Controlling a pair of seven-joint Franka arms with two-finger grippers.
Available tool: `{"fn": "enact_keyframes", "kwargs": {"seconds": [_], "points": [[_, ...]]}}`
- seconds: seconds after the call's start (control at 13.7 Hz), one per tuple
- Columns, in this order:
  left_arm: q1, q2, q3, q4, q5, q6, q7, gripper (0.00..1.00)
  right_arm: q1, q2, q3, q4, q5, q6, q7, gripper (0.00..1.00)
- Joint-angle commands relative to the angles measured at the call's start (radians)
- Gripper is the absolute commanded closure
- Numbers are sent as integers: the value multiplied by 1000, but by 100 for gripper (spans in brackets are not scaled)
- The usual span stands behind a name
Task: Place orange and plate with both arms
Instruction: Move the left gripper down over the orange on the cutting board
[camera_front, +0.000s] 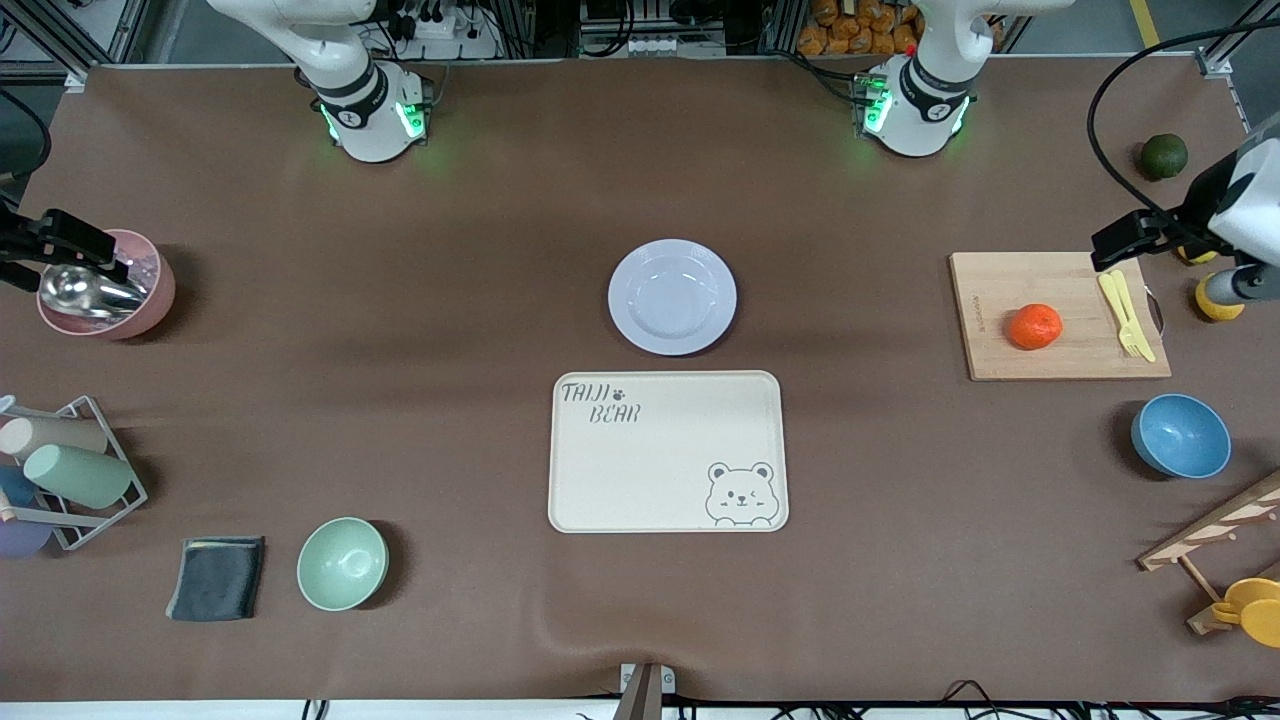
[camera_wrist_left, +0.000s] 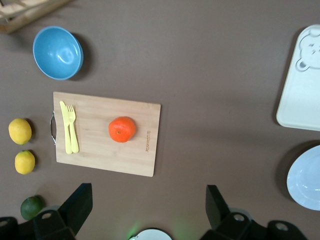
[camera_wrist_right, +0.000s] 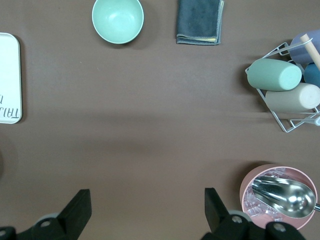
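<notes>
Both grippers are spread empty: left gripper (camera_wrist_left: 145, 210) high over the small round orange (camera_front: 1035, 326) on its bamboo board (camera_front: 1000, 285), right gripper (camera_wrist_right: 145, 210) waiting. At the board's nine o'clock lies the glossy lavender plate (camera_front: 672, 296); the fruit may be rolled off if pinched off-centre.

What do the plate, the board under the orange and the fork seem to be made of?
Plate: probably glazed ceramic or melamine, with glossy highlights on its rim. Board: pale wood or bamboo, matte, with visible grain and a metal handle. Fork: likely plastic, uniformly pale yellow. The orange has dimpled skin.
</notes>
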Motion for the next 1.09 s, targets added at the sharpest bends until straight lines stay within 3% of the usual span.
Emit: {"fn": "enact_keyframes", "kwargs": {"seconds": [0.0,0.51,0.8,1.02], "points": [[21,-17,-6,-56,22,37,-5,0,-7,18,10,0,-12,-2,-8,0],[99,-41,-7,-314,12,242,38,0,-8,80,10,-5,-5,1,-4,0],[168,-41,-7,-584,19,503,41,0,-12,125,8,-2,80,1,4,0],[222,14,-7,-620,19,560,75,0,-6,137,8,0,82,7,3,0]]}}
